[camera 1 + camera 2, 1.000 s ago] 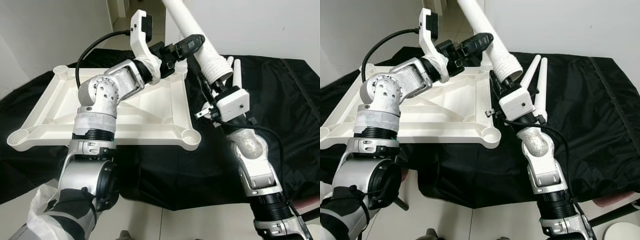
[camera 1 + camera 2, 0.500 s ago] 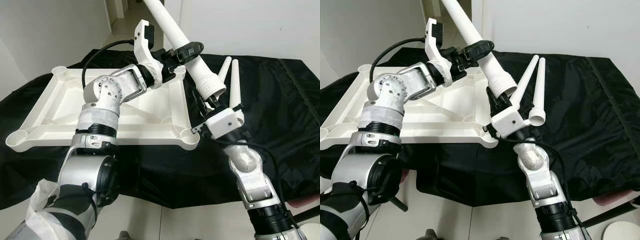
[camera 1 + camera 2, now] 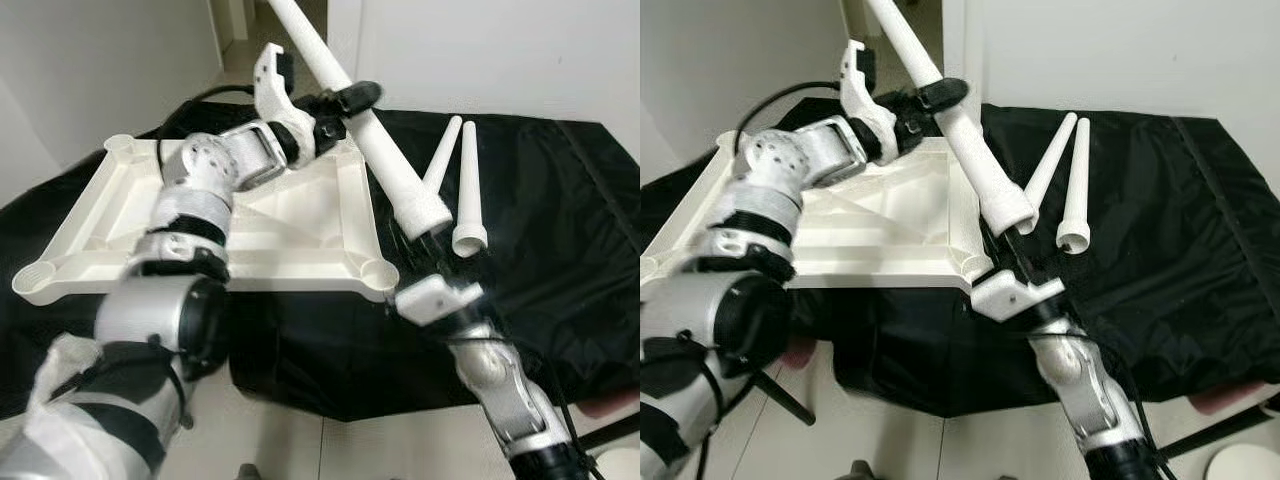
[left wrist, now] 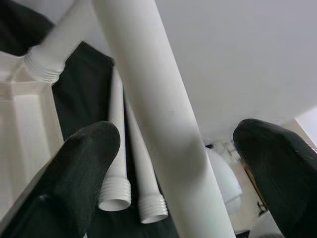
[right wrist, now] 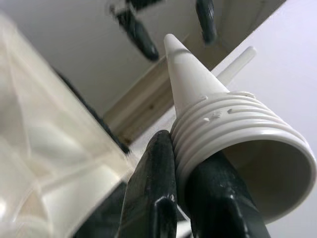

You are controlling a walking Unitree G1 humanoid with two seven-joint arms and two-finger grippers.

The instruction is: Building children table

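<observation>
White table leg (image 3: 375, 150) likely light, stiff, slick plastic. Right gripper (image 5: 190, 183) pinches threaded rim; left gripper (image 4: 173, 163) straddles shaft, contact unclear.

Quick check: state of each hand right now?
Left hand: fingers either side of the raised table leg, but a gap shows at both; grip cannot be told.
Right hand: closed on that leg's threaded end.

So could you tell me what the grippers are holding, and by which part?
Both hold one white table leg: the right gripper pinches its threaded end, the left gripper clasps mid-shaft.
</observation>
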